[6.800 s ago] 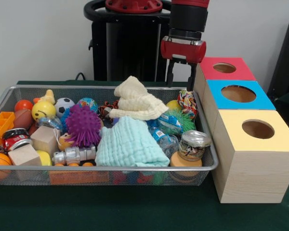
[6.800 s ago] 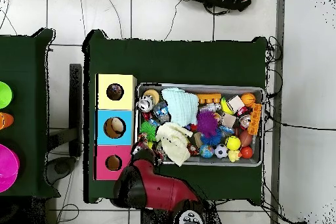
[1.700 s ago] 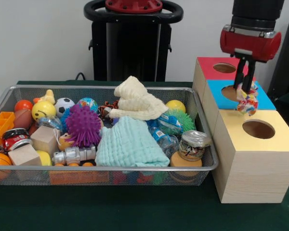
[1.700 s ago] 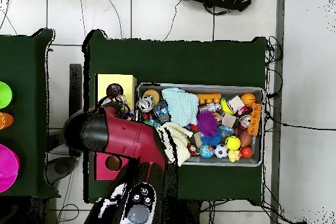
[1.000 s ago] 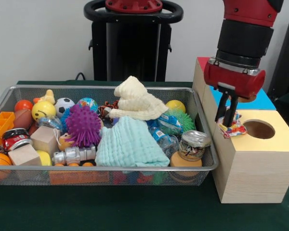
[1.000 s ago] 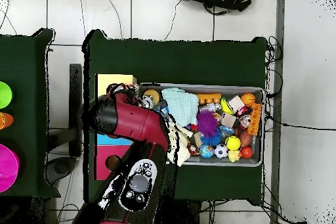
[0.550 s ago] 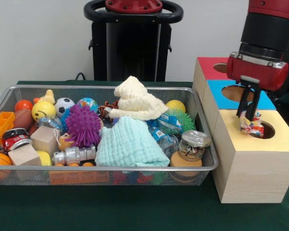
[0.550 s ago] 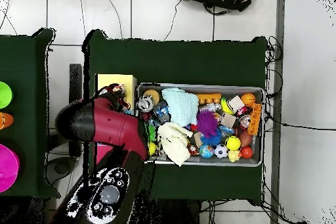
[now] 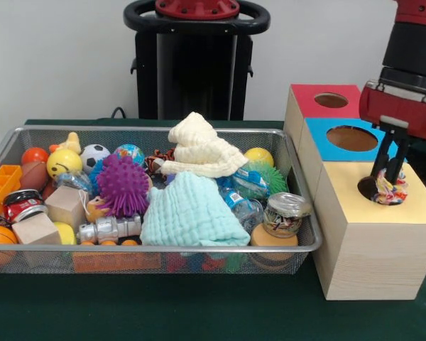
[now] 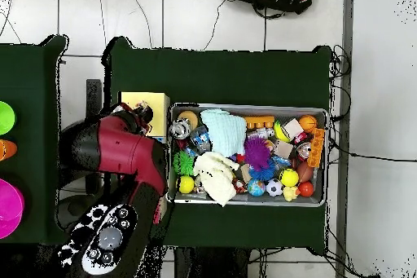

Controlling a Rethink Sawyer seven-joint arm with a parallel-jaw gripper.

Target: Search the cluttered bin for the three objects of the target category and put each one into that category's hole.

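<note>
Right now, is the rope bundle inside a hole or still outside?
Partly in: the rope bundle, held by the end effector, sits at the yellow-topped box's hole, not the blue one.

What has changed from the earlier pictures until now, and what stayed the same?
The gripper picked the rope bundle out of the wire bin, carried it past the blue-topped box, and now holds it over the yellow-topped box's hole. The other bin contents and the three boxes stayed put.

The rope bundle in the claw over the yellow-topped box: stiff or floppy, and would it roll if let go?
Probably soft: the rope bundle is knotted strands, bunched between the claw fingers. Likely light, hanging from that narrow pinch. Its lumpy shape should hardly roll; released here, it would likely drop into the yellow box's hole.
</note>
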